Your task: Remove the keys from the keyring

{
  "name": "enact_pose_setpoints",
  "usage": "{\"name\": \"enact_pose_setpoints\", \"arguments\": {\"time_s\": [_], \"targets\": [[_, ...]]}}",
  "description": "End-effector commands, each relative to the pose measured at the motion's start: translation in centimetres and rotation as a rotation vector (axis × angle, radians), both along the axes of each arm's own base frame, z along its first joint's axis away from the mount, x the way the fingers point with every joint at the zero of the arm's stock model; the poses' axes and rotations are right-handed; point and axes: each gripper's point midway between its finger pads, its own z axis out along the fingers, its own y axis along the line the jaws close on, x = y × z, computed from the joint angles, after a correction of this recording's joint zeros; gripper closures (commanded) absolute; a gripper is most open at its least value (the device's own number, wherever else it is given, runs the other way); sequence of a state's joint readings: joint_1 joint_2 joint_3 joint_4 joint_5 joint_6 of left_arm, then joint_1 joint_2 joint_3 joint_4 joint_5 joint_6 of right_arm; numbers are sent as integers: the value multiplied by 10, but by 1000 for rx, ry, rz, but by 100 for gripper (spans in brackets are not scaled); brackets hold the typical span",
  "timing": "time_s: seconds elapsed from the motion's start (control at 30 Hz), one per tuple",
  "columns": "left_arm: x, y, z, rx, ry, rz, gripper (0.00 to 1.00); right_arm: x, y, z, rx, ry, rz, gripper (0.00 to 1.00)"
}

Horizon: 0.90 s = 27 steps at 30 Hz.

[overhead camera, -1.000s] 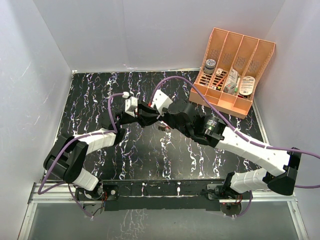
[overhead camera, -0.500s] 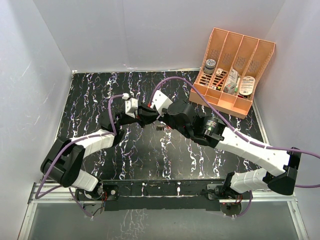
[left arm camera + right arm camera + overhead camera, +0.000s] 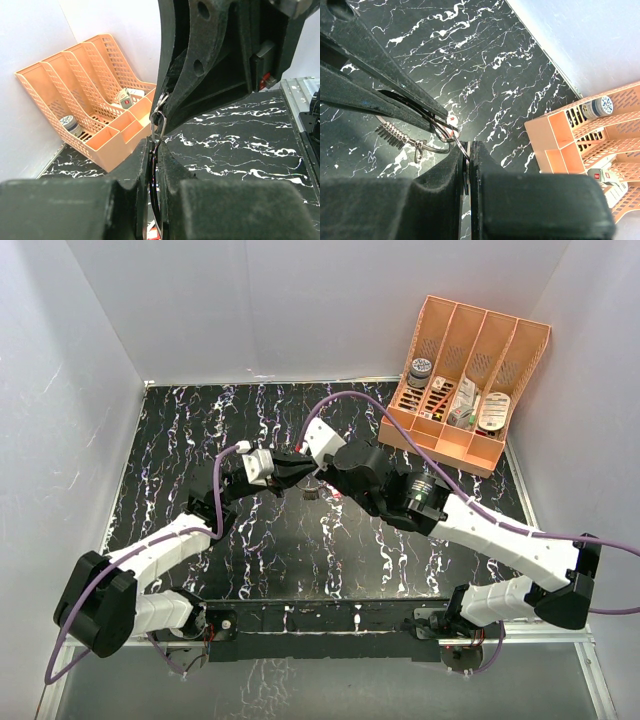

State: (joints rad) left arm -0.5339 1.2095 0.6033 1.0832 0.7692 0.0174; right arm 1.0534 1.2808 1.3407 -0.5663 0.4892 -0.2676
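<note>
Keyring (image 3: 437, 140): held off the surface (image 3: 200, 440), over its middle, pinched between both tools. Left tool (image 3: 155, 150): closed narrow on the ring's wire. Right tool (image 3: 466, 149): clamped on the same ring. Keys (image 3: 312, 492): dangling beneath.

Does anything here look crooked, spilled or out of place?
Only the orange organiser sits skewed to the table edges in the far right corner. Nothing looks spilled or broken; the left gripper and right gripper have their jaws shut on the keyring.

White-black arms (image 3: 500, 532), purple cables (image 3: 345, 396), black fingers (image 3: 130, 175)
</note>
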Motion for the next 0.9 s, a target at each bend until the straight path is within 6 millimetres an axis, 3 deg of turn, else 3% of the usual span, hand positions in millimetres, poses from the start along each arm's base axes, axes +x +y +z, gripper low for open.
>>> {"name": "enact_pose_setpoints", "arguments": {"time_s": [0.0,0.37,0.87], "targets": [[8,9,-1,12,-41,60,100,8,-9,39,65,-68,-65,100],[-17,9,3,59,-124,-31,100,11,1,53,27,0,-80,100],[-46,15,27,-6,-201,-107,100,2,24,31,-5,107,14,100]]}}
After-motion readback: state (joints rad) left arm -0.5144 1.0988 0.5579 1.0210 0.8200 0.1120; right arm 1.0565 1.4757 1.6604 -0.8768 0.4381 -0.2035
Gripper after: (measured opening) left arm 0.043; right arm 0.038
